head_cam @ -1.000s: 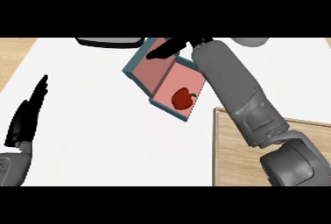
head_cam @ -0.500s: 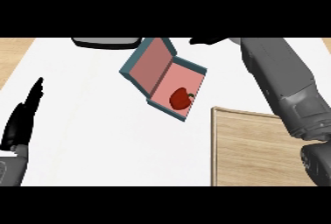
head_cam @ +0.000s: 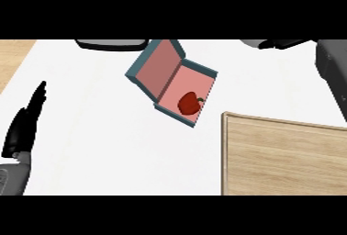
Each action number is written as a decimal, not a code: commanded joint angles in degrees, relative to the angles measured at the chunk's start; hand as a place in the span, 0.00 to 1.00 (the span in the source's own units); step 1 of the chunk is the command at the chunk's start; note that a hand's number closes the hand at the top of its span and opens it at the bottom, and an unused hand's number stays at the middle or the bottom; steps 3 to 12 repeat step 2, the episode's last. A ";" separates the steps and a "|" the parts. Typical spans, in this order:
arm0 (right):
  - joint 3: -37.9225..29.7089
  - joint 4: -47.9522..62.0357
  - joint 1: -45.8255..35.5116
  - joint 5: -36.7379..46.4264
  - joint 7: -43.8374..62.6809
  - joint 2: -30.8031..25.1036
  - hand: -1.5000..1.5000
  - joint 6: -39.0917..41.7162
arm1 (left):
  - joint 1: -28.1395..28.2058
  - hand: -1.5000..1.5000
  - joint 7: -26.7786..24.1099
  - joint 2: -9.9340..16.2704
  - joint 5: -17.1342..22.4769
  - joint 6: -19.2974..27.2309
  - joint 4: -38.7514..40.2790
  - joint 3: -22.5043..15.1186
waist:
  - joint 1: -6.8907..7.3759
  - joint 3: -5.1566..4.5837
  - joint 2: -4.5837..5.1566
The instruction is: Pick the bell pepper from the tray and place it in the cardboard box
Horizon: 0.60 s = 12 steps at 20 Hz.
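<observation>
Withdrawing right arm; bell pepper (head_cam: 190,103) lies in the cardboard box (head_cam: 163,73).
Right hand is only partly in view, finger state unreadable; placement appears complete. Left hand (head_cam: 25,123) rests at the bench's (head_cam: 102,151) left edge, fingers straight, pressed together.

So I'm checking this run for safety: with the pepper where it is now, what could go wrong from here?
The red bell pepper lies in the open box close to its low near wall, so a bump could roll it onto the white counter. The right forearm is at the right edge of the view, well clear of the box. The left robot hand rests open at the left edge, far from both.
</observation>
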 commanded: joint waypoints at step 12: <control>2.16 0.93 3.41 2.67 -3.65 -4.02 0.00 4.93 | -0.59 0.50 2.58 0.10 -0.17 -0.67 -2.38 -0.38 | 0.39 0.13 -0.02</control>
